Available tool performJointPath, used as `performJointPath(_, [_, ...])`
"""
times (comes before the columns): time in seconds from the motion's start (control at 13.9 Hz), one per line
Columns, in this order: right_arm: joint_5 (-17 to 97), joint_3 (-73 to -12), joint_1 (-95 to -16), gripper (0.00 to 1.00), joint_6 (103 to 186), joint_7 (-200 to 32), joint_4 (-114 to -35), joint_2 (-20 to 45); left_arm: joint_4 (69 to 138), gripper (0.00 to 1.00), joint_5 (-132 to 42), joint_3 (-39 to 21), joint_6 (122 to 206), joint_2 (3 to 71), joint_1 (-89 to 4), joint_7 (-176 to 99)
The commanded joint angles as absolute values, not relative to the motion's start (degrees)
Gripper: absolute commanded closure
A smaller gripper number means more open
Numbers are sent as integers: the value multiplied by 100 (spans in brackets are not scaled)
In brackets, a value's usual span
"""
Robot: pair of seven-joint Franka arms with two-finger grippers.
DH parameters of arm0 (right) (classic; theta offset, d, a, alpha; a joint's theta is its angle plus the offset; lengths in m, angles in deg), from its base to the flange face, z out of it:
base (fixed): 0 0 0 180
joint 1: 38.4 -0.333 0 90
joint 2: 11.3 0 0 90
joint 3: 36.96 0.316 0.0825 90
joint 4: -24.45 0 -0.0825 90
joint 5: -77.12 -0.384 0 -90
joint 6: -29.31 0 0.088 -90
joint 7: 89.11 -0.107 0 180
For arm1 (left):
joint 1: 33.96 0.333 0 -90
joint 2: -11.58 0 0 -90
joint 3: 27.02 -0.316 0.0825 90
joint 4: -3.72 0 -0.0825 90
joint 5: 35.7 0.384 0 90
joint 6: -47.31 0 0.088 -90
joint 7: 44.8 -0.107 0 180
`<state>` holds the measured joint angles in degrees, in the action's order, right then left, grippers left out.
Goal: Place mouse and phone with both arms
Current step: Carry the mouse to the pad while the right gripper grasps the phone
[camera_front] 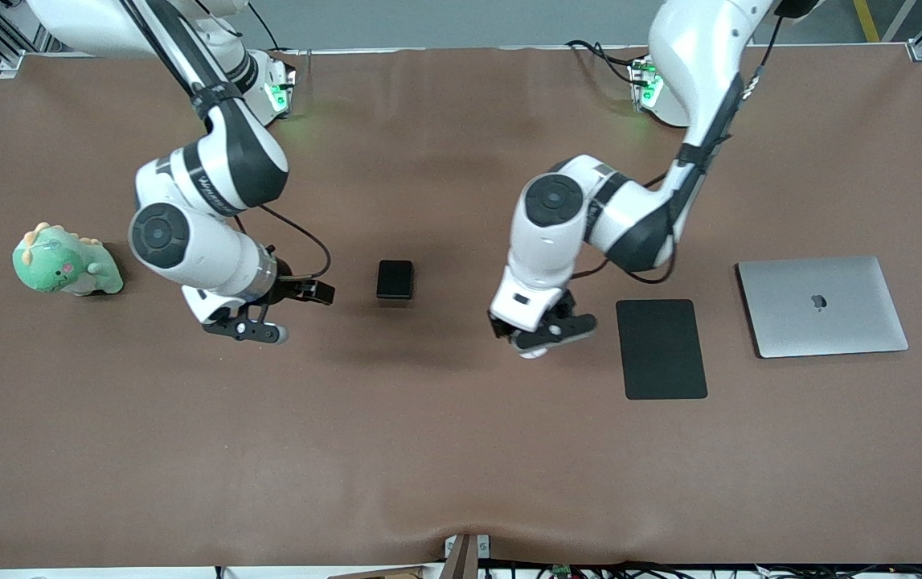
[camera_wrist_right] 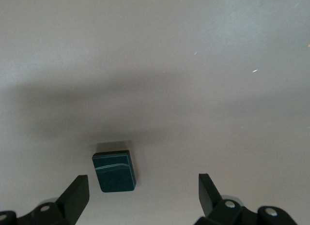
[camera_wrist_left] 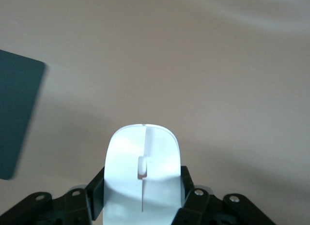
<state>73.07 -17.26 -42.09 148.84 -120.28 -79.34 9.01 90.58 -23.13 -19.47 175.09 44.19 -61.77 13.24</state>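
Observation:
The white mouse [camera_wrist_left: 143,172] is gripped between the fingers of my left gripper [camera_wrist_left: 143,188], which is shut on it. In the front view my left gripper [camera_front: 547,331] hangs over the bare table beside the flat black mouse pad [camera_front: 661,348], toward the right arm's end of it. The black phone [camera_front: 395,279] lies flat on the table between the two arms. My right gripper [camera_front: 300,312] is open and empty, over the table beside the phone toward the right arm's end. In the right wrist view the phone [camera_wrist_right: 114,171] lies close to one finger [camera_wrist_right: 76,196] of the gripper [camera_wrist_right: 144,192].
A closed silver laptop [camera_front: 822,305] lies beside the mouse pad toward the left arm's end. A green dinosaur plush [camera_front: 67,261] sits near the right arm's end. A corner of the mouse pad [camera_wrist_left: 17,118] shows in the left wrist view. Brown cloth covers the table [camera_front: 461,450].

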Motion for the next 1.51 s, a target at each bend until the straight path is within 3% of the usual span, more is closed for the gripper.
performJointPath(0.0, [7246,-1516,-4306,0,15401,-12504,-8198,1102,9635,49,-2270,-1692,17457,3954,-5517,936])
performJointPath(0.58, [7747,-1516,-4789,0,16104,-12690,-8531,1612,9934,49,-2287,-505,17035,3812,-3213,-1137])
performJointPath(1.08, [7949,-1516,-5070,0,17089,-13032,-8743,2139,10312,50,-2287,-478,17114,3997,-2518,-2887])
performJointPath(1.44, [8274,-1516,-5238,0,17178,-13463,-8734,2333,10461,50,-2278,-478,17579,4383,-2534,-3012])
